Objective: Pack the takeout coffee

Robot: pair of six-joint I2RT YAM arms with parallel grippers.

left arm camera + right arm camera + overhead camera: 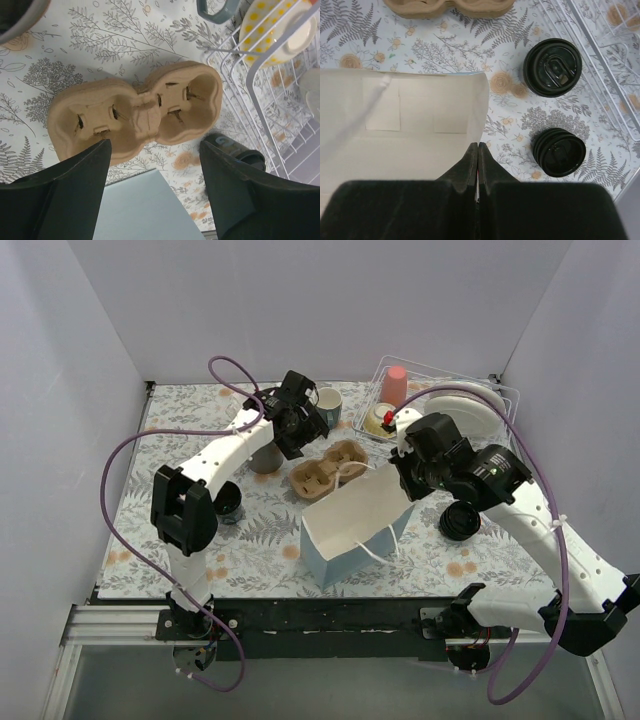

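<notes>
A black lidded takeout coffee cup and a stack of black lids stand on the floral cloth right of the open paper bag point(410, 130). The top view shows the stack of lids, and another dark cup point(228, 502) half behind the left arm. My right gripper point(478, 145) is shut on the bag's right rim. My left gripper point(155, 150) hangs open and empty above the brown cardboard cup carrier point(135, 115), whose two pockets are empty. It touches nothing. Behind its right finger the black lidded cup point(235, 150) is partly hidden.
A white wire rack point(450, 405) at the back right holds a pink cup point(394, 385) and white plates point(465, 415). A grey-green mug point(328, 402) and a grey cup point(265, 458) stand behind the carrier point(330, 468). White walls close in the table.
</notes>
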